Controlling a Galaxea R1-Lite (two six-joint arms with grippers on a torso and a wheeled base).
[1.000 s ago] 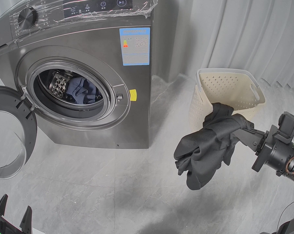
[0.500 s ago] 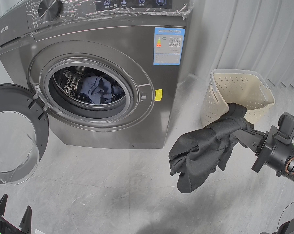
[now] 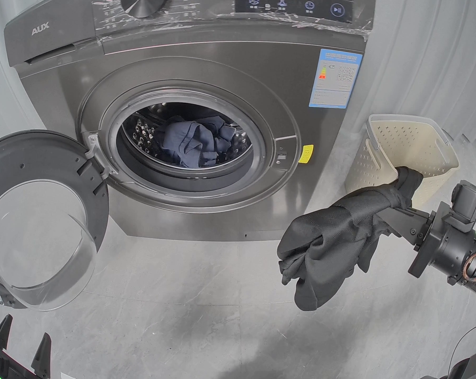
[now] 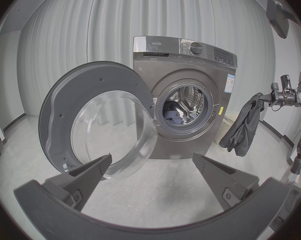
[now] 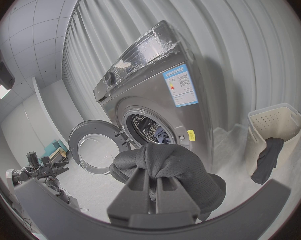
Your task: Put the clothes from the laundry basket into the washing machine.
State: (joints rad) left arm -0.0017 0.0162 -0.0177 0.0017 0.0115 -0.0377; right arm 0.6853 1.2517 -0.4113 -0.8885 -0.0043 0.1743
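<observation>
Sitting low at the far left, left gripper [image 3: 26,330] is holding its fingers wide apart over the grey floor [image 3: 169,301], with nothing between them. Next over, the round door [image 3: 38,217] is standing swung fully open at the left side of the washing machine [image 3: 206,64], with its glass pane facing out. The drum [image 3: 143,135] is holding blue clothes [image 3: 196,140], piled toward the back. Plastic film [image 3: 206,14] is wrapping the control panel [image 3: 296,3] on top.

Right of the machine front, a black garment [image 3: 327,238] is hanging in the air above the floor, bunched and drooping, well apart from the drum. Right gripper [image 5: 156,184] is clamping it by a bunched top fold, fingers pressed together on the cloth.

Farther right, the cream laundry basket [image 3: 406,118] is standing on the floor just beside the machine's right side, in front of the curtain [image 3: 433,53]. A second dark piece [image 5: 268,159] is draping over the basket's near rim, partly inside and partly hanging down the outer wall.
</observation>
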